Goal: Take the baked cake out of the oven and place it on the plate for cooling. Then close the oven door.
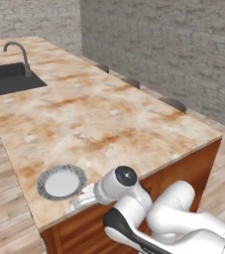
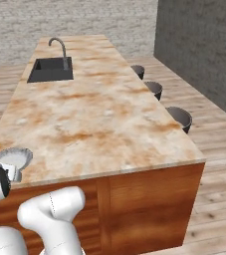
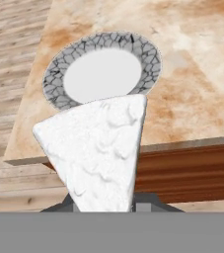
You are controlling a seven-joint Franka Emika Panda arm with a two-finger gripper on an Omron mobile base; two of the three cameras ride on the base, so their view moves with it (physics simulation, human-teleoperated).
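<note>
- Gripper [image 3: 103, 210] pinches the cake [image 3: 96, 148] low at its base, held just short of the plate [image 3: 59, 74]
- Risk: a tall wedge could tip or slip; releasing early drops it off the counter [image 3: 192, 74] edge

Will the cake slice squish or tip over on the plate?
The cake keeps its wedge shape in the claw, so it's probably firm. Its bumpy frosting might smear. Laid flat on the plate, it likely won't tip.
</note>
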